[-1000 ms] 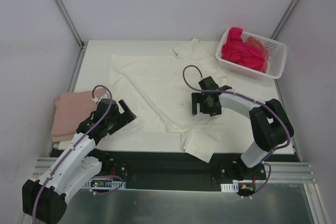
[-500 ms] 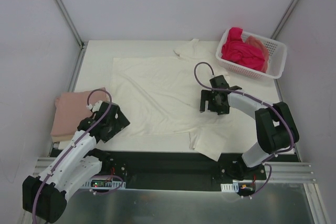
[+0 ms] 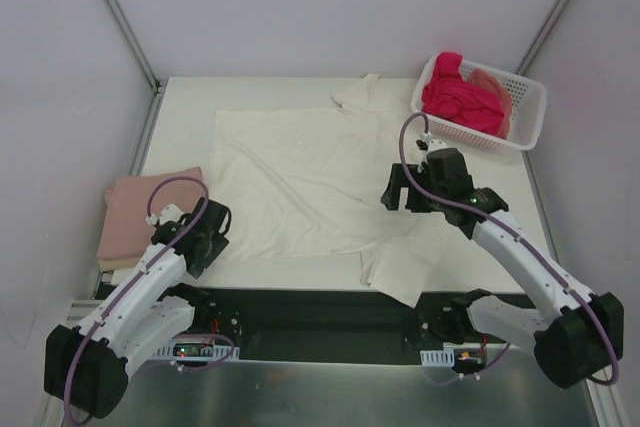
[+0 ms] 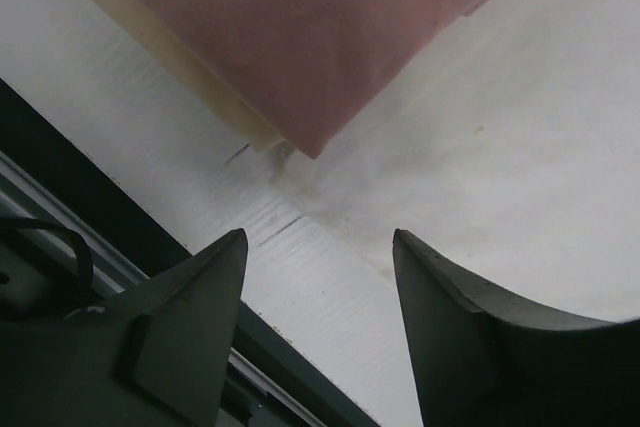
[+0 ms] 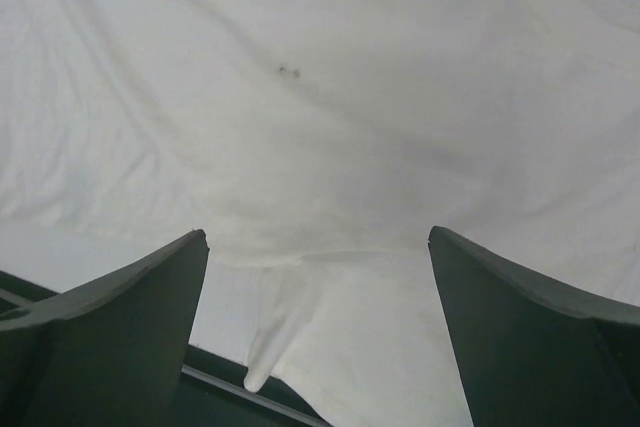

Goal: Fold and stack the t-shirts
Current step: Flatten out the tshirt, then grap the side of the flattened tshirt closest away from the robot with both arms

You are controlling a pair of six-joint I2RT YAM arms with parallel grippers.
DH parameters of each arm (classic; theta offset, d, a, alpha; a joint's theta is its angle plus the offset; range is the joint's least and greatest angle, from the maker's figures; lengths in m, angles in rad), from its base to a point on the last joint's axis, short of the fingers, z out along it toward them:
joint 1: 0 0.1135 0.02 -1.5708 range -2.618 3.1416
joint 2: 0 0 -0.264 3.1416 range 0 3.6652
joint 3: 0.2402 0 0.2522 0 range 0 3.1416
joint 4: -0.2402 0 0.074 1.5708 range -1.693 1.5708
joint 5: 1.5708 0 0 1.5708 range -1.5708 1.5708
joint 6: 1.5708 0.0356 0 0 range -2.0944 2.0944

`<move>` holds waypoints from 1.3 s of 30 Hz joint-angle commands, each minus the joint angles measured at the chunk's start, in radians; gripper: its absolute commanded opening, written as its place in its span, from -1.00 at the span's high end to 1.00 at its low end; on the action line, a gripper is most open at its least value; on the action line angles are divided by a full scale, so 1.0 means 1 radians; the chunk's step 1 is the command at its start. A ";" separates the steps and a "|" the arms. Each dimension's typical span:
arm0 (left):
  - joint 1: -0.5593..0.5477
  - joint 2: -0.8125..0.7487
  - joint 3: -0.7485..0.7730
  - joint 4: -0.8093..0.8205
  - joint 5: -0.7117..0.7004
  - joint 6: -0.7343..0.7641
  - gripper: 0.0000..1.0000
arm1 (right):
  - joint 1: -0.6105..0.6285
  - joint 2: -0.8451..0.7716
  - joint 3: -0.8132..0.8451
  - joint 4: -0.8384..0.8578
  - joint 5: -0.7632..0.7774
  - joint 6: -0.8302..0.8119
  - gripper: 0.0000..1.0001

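The cream-white t-shirt (image 3: 300, 177) lies spread flat on the table. One sleeve points to the far edge and the other sleeve (image 3: 400, 267) hangs over the near edge. It fills the right wrist view (image 5: 330, 97). The dusty pink folded t-shirt (image 3: 140, 209) lies at the left, and its corner shows in the left wrist view (image 4: 300, 37). My left gripper (image 3: 200, 242) (image 4: 318, 237) is open and empty, just right of the pink shirt's near corner. My right gripper (image 3: 398, 195) (image 5: 318, 237) is open and empty above the cream shirt's right side.
A white lattice basket (image 3: 525, 112) stands at the far right, holding a bright magenta t-shirt (image 3: 458, 99) and a peach one (image 3: 497, 84). The white table (image 3: 180, 117) ends at a dark near edge (image 3: 300, 307). Grey walls stand on three sides.
My left gripper drew back from the cream shirt's near left edge toward the pink shirt. My right gripper moved right and a little away. The cream shirt's near edge shifted a little to the right.
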 commanded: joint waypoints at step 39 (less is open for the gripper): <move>-0.004 0.290 0.004 0.143 -0.063 -0.033 1.00 | 0.616 -0.070 -0.259 -0.366 0.185 0.351 -0.73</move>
